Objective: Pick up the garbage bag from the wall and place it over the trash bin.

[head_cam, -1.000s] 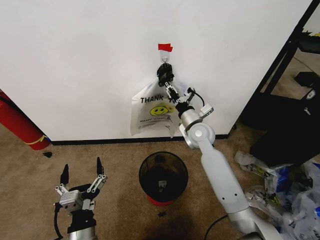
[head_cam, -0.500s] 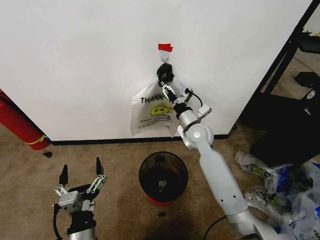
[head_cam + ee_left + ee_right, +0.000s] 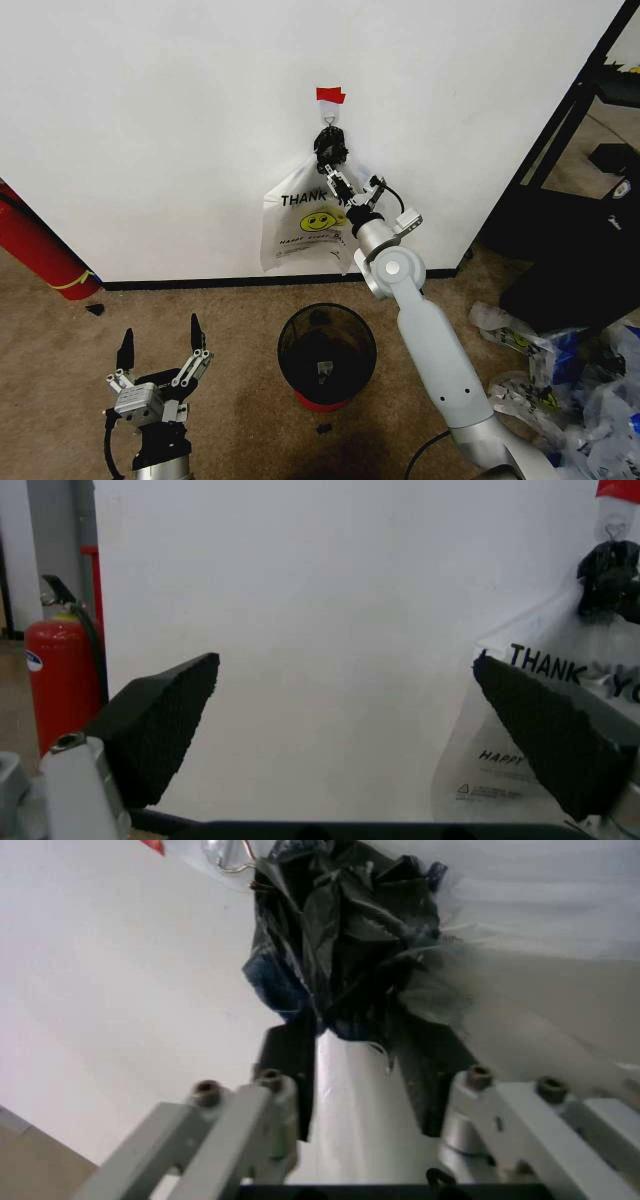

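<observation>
The garbage bag [image 3: 331, 147] hangs from a small hook on the white wall [image 3: 150, 120] as a dark crumpled bundle, just under a red tape strip [image 3: 330, 95]. In the right wrist view the garbage bag [image 3: 340, 937] shows bluish patches. My right gripper [image 3: 336, 168] reaches up to it, and the right gripper [image 3: 350, 1036] is closing its black pads on the bundle's lower end. The trash bin [image 3: 283, 350], round and dark with a red base, stands on the carpet below. My left gripper [image 3: 160, 345] waits open low at the left, holding nothing.
A clear bag with a yellow smiley and "THANK YOU" [image 3: 305, 225] hangs behind my right wrist. A red cylinder [image 3: 35, 250] leans at the far left. Black shelving [image 3: 580, 230] and a heap of plastic bags [image 3: 590, 400] crowd the right side.
My right forearm and elbow have shifted slightly left while the gripper stayed at the hook. The left arm has risen a little.
</observation>
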